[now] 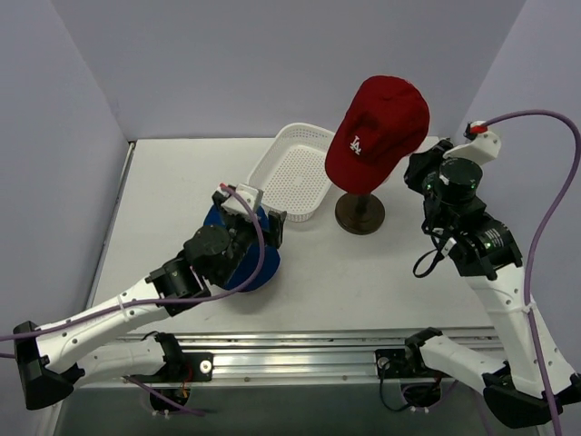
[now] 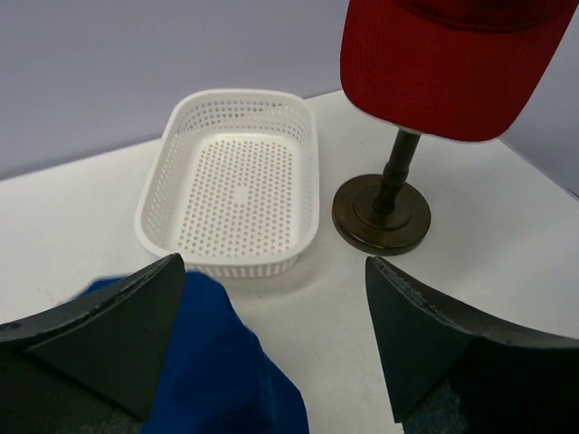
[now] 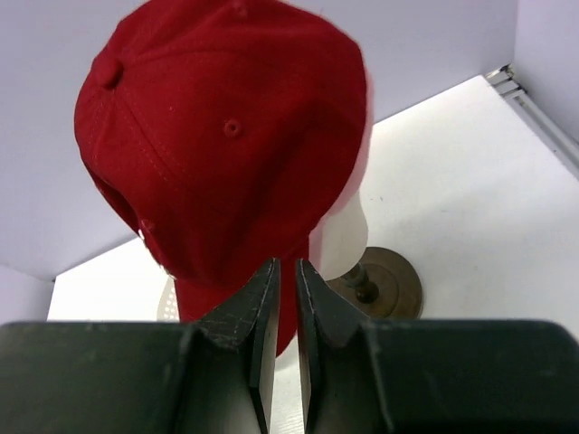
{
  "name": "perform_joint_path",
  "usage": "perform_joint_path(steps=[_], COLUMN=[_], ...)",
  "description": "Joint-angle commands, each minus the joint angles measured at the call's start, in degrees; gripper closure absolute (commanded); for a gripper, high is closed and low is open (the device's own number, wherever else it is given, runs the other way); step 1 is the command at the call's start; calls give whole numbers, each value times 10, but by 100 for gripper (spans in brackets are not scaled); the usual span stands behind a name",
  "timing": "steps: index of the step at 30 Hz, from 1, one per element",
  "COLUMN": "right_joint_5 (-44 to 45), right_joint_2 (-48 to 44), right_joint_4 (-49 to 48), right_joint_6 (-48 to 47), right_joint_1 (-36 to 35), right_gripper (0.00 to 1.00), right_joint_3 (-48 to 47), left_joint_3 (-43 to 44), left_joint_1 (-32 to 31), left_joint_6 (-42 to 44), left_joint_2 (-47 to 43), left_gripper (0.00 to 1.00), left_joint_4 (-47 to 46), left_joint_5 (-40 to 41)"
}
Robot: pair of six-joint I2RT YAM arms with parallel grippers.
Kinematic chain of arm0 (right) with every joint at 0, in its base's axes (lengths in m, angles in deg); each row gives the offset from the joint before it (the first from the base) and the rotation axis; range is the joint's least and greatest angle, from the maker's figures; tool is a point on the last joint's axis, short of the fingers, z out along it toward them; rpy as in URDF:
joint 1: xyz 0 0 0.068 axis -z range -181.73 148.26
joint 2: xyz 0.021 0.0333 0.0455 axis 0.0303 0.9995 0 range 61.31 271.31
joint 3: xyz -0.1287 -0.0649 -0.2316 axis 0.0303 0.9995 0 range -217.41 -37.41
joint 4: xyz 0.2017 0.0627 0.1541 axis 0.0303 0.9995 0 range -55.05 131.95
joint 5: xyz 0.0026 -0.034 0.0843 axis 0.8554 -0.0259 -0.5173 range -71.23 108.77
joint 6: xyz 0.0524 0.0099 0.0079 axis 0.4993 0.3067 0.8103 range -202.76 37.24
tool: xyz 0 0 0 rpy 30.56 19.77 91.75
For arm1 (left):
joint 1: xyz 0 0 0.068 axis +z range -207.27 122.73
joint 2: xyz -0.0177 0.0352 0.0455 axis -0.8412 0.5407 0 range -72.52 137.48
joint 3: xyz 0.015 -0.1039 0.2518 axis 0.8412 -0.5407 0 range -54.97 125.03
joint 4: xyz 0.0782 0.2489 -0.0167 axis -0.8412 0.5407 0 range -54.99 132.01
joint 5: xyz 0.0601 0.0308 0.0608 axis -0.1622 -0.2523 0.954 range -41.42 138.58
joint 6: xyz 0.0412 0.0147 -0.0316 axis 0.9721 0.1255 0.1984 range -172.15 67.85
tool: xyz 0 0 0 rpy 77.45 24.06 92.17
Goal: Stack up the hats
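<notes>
The dark red cap (image 1: 377, 127) with a white "LA" logo sits on the cream mannequin head (image 3: 348, 240). It also shows in the left wrist view (image 2: 443, 63) and the right wrist view (image 3: 226, 136). A thin pale pink edge (image 3: 366, 154) shows under its right side. The royal-blue bucket hat (image 1: 254, 265) lies on the table under my left gripper (image 1: 254, 213). That gripper (image 2: 271, 271) is open, with the blue hat (image 2: 217, 362) well below its fingers. My right gripper (image 1: 419, 170) is shut and empty just right of the red cap, its fingertips (image 3: 287, 267) close to the cap's lower edge.
A white perforated basket (image 1: 272, 159) lies at the back centre, just behind the blue hat; its rim (image 2: 312, 172) shows in the left wrist view. The brown stand base (image 1: 360, 215) stands right of it. Lilac walls close the table at the back and sides.
</notes>
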Motion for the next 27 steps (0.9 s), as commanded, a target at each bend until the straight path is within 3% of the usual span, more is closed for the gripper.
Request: perform_joint_path(steps=[1,3,4,5,7,8,10,17,27], right_joint_5=[45,44,38,30,-7,-21,-45,-133,-154], right_joint_2=[-24,-55,-65,-83,-98,-111,-122,-169,-175], right_joint_4=[34,28,28,22,15,14,12,-15,-2], right_joint_6=[-2,-7,-9,-16,-22,-23,-24,-14,-44], right_joint_1=[-2,-1,-2,-1,-2,-1,-1,-1,-1], right_gripper=[90,90,90,90,90,89,89,88,86], right_joint_3=[-12,2,6,13,20,23,36,77,64], left_joint_3=[135,188,233,254,305,321,354,462,542], left_joint_1=[34,71,87,104,144,155,174,193,224], left_joint_6=[-51,-74,-83,-91,-115,-120,-125,-114,-88], left_joint_2=[53,84,113,127,171,185,232,353,478], left_gripper=[13,29,52,61,70,82,97,98,98], left_joint_4=[72,131,144,158,184,190,206,196,146], left_joint_5=[-82,-145,-169,-220,-257,-271,-308,-349,-414])
